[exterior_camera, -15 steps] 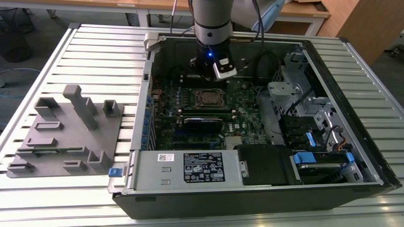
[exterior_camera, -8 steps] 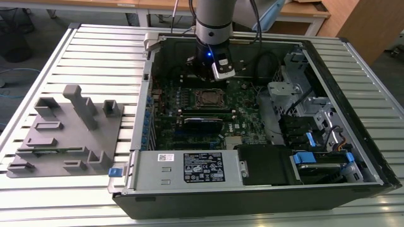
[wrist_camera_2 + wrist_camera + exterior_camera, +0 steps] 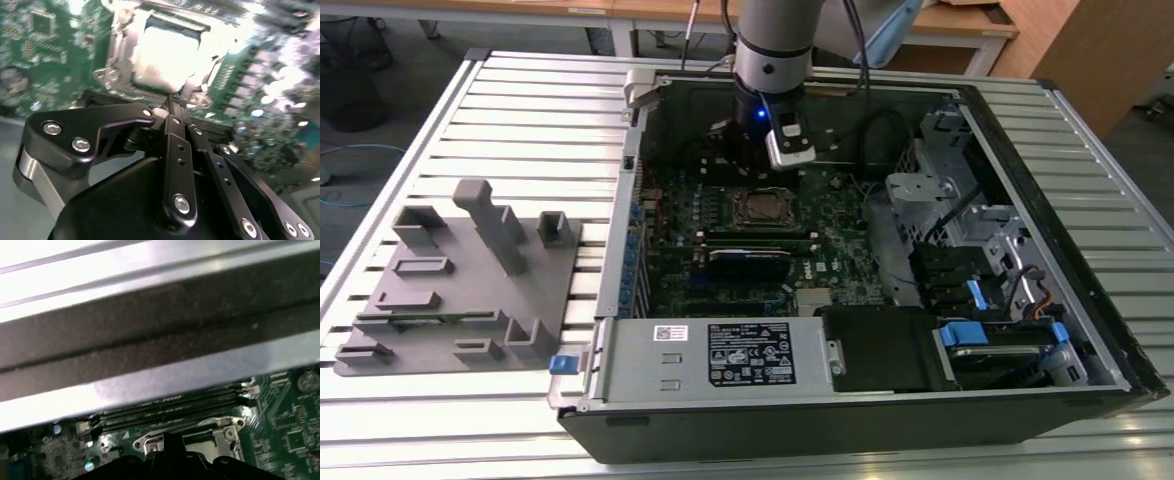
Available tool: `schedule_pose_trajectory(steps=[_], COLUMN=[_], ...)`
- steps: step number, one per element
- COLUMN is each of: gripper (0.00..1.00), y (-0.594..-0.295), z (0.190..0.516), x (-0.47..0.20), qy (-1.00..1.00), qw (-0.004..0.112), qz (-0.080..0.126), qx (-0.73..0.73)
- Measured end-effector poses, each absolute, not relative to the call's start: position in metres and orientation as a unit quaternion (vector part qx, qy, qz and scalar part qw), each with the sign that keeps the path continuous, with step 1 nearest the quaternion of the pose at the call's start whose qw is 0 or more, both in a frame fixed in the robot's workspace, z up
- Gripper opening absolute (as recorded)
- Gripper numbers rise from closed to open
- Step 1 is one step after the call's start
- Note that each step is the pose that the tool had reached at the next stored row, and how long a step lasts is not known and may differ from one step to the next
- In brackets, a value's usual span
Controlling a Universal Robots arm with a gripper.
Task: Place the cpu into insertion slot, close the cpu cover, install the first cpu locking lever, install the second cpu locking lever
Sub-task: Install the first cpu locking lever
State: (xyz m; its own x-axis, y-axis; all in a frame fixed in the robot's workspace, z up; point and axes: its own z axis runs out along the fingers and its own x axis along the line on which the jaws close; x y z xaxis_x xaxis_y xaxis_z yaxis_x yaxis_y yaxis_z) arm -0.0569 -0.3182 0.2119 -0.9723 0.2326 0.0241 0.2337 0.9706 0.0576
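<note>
Gripper (image 3: 172,107) down inside the open computer case (image 3: 1067,330), its fingers (image 3: 176,150) pressed together to a narrow tip, pinching nothing. The cpu (image 3: 162,52) sits seated in the insertion slot (image 3: 759,207) just beyond the tip, the cpu cover (image 3: 117,45) framing it. Closed tip hovering at the socket's edge looks suited to nudging a locking lever, though I cannot tell contact.
</note>
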Motion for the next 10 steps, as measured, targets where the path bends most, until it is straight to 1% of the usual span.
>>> schedule_pose_trajectory(steps=[4, 6, 10], gripper=[0.11, 0.11, 0.11], y=[-0.3182, -0.3182, -0.3182], z=[0.2116, 0.2113, 0.2107], x=[-0.0569, -0.0569, -0.0569], qy=[-0.993, -0.993, -0.994], qw=[0.009, 0.007, -0.014], qz=[-0.029, -0.029, -0.032], qx=[-0.117, -0.117, -0.107])
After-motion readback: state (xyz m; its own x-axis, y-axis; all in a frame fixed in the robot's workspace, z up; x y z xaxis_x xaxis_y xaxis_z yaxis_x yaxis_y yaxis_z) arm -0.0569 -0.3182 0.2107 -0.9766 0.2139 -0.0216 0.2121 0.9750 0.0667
